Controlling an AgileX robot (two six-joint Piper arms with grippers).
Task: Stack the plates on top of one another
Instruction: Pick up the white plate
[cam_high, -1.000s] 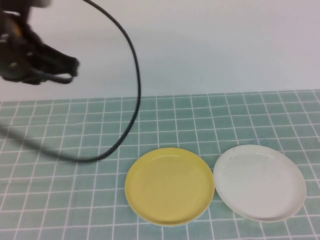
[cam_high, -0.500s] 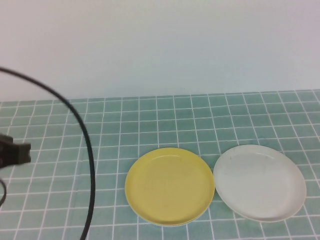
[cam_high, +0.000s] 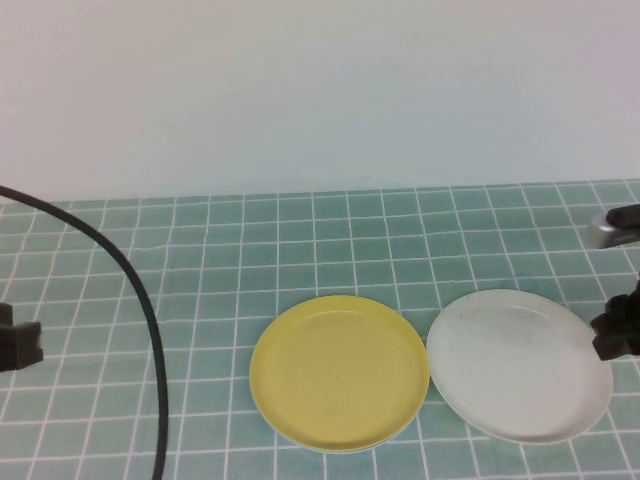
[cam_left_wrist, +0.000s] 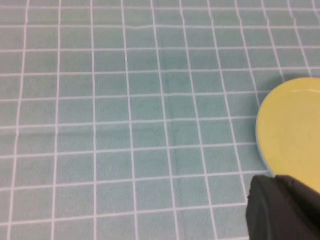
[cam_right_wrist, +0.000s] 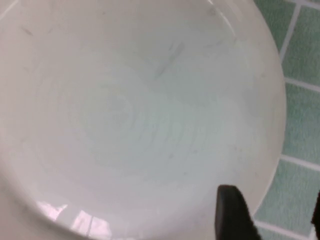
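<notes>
High view, right hand (cam_high: 618, 335) parted over white plate (cam_high: 518, 365) rim, left hand (cam_high: 18, 345) unclear, yellow plate (cam_high: 338, 372) adjacent.

Raised view; wrist views close

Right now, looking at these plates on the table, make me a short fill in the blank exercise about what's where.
1. Beside the white plate lies a plate coloured ____.
2. The right gripper is at the ____ plate's rim.
3. The left gripper is at the table's ____ edge, away from both plates.
4. The green mat carries a ____ pattern.

Missing words: yellow; white; left; grid
</notes>
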